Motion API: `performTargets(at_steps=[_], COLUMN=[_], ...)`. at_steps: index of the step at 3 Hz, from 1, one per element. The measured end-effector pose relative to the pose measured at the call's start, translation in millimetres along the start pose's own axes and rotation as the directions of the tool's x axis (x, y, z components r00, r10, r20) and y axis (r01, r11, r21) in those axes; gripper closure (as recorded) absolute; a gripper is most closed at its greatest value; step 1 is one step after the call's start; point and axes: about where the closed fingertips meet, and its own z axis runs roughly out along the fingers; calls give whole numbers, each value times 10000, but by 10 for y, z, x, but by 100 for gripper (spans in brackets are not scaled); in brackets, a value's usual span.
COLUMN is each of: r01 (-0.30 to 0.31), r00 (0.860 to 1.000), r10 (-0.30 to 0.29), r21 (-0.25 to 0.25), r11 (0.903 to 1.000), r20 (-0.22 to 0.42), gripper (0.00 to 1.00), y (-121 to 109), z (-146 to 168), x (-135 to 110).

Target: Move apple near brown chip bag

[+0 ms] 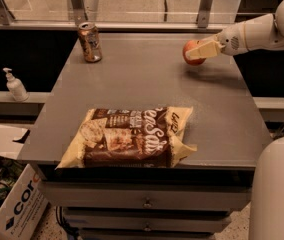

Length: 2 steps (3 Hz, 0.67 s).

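The apple (190, 50), small, round and red-orange, is at the far right of the grey table, held just above the top, with a shadow beneath it. My gripper (198, 51) reaches in from the right and is shut on the apple, a cream finger (204, 49) across its front. The brown chip bag (129, 136), large and crinkled with cream edges and white lettering, lies flat near the table's front edge, well apart from the apple.
A brownish drink can (90, 42) stands at the table's far left corner. The grey table (147, 79) has drawers below. A white pump bottle (15, 84) sits on a ledge at left. A cardboard box (9, 204) is on the floor at lower left. My white base (277, 194) fills the lower right.
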Motion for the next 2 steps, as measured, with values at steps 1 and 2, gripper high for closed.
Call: performTargets(at_steps=[1,2], r01=[9,161], r00=[10000,9999], r10=[-12,-169], r21=[-872,-1580], r11=[9962,9873], r20=[-35,-38], gripper=[100,100], y=[341,748], z=[-251,-479], x=[109,219])
